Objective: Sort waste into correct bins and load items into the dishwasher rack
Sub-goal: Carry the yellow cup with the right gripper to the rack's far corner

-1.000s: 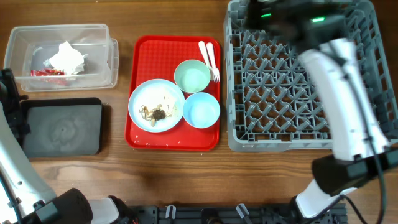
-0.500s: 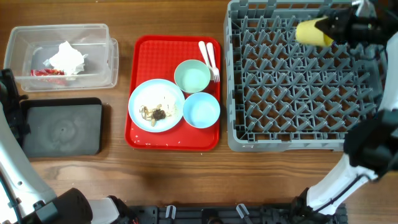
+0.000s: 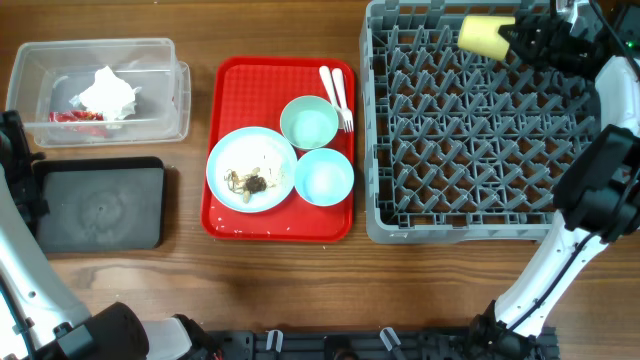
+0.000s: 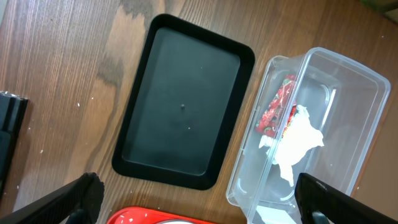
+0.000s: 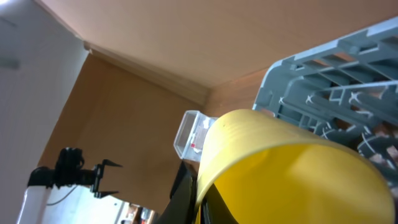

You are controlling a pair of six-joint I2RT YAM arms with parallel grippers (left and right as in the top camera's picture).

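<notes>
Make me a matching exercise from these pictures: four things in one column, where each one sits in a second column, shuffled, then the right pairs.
1. crumpled white paper napkin
2. small yellow cup
3. brown food scraps
4. white plastic fork

A. on the pale blue round plate
B. in the right gripper, over the grey plastic rack
C. directly on the flat red tray, beside the pale green bowl
D. in the clear plastic tub

Pairs: 1-D, 2-B, 3-A, 4-C.

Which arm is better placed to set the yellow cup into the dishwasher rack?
Right. The right gripper holds the yellow cup above the rack; the open left gripper hovers over the black tray, across the table.
</notes>
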